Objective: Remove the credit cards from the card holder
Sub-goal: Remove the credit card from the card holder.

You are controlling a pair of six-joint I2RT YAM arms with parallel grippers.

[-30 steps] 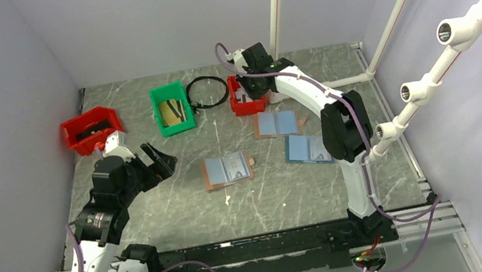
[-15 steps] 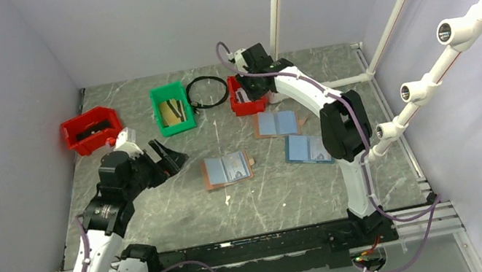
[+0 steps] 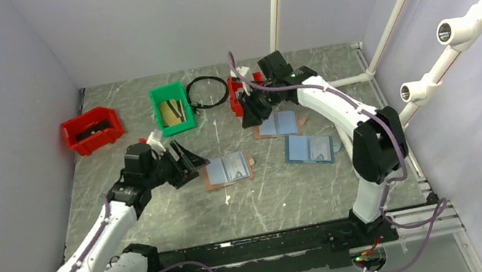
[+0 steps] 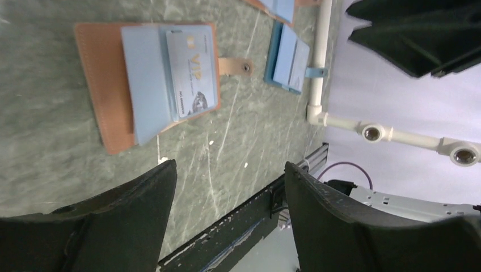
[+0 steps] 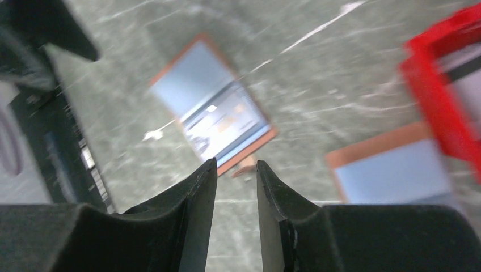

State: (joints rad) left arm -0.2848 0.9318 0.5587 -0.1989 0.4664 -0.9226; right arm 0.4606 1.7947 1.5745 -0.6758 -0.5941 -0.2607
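Note:
The card holder lies open on the table, reddish-brown cover down and pale blue pages up. A pale credit card marked VIP sits in its right page in the left wrist view, where the holder is up and left of the fingers. My left gripper is open and empty just left of the holder; in its own view only table lies between the fingers. My right gripper hovers by the small red bin. Its own view shows a narrow empty gap, with the holder blurred ahead.
A second brown holder lies below the small red bin and a blue-covered holder to its lower right. A green bin, a black cable ring and a larger red bin stand at the back. White pipes run along the right.
My left gripper has moved right across the table to just beside the open holder. My right gripper has risen a little and is still by the small red bin.

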